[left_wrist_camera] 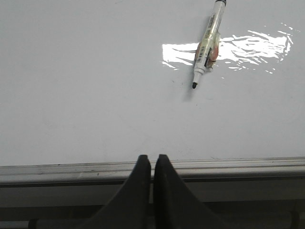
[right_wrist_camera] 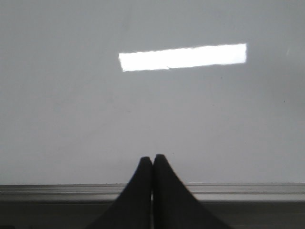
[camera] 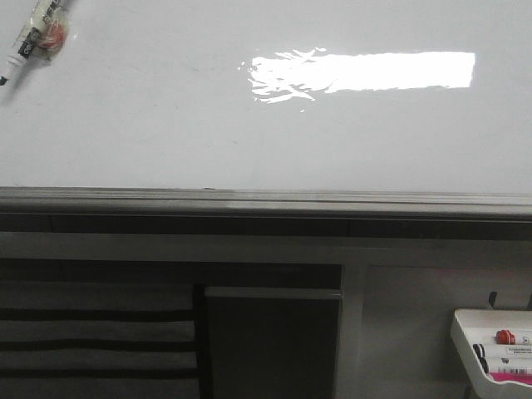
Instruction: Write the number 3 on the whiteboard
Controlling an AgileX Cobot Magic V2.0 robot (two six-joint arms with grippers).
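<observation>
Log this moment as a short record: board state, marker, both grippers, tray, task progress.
board: large glossy white whiteboard with grey metal rail, bright rectangular glare patch; no marker stroke visible
marker: uncapped clear-barrelled black-tipped marker pen lying on the board, far left in front view, held by nothing
left gripper: shut, empty, over the rail, apart from the marker
right gripper: shut, empty, over the rail
tray: small white marker tray at lower right holding spare markers
task progress: number 3 not yet written
</observation>
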